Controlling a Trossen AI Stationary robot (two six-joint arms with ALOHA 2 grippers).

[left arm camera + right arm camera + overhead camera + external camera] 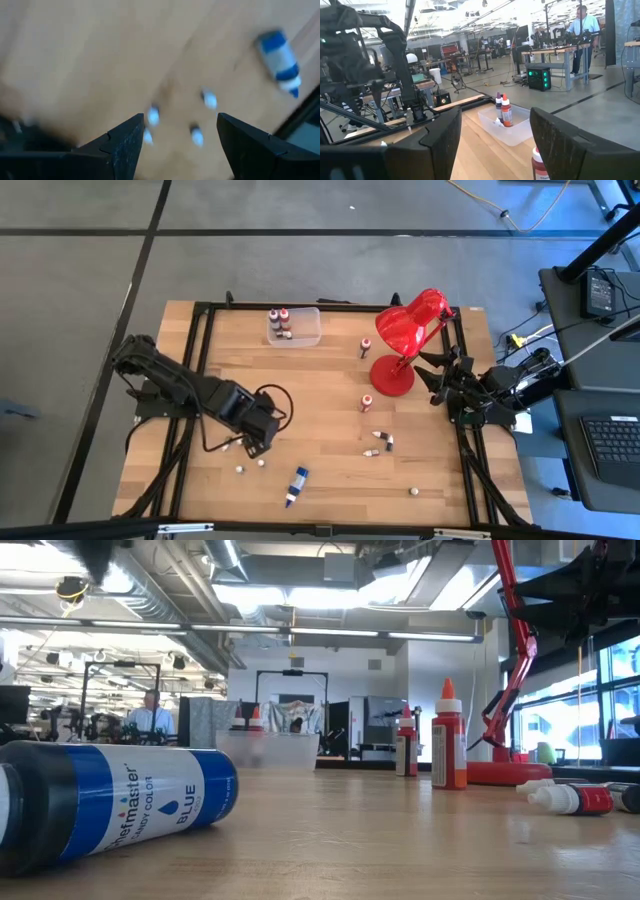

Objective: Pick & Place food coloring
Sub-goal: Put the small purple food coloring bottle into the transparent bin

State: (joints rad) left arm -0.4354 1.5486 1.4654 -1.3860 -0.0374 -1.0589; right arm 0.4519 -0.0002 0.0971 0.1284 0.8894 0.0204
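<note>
Small food coloring bottles lie scattered on the wooden table (330, 430). Four of them (241, 469) lie near the front left, right by my left gripper (256, 444). That gripper hangs open above them, fingers pointing down; its wrist view shows several white-capped bottles (196, 135) on the wood below its fingers. A longer blue bottle (296, 485) lies on its side near the front edge (110, 805). More bottles (380, 442) lie at mid-right, and two (367, 402) stand upright. My right gripper (495, 145) waits open at the table's right edge.
A clear plastic box (294, 326) at the far edge holds two upright bottles (505, 112) and small ones lying down. A red desk lamp (405, 340) stands right of it on a round base. One bottle (413, 492) lies near the front right. People stand in the room beyond.
</note>
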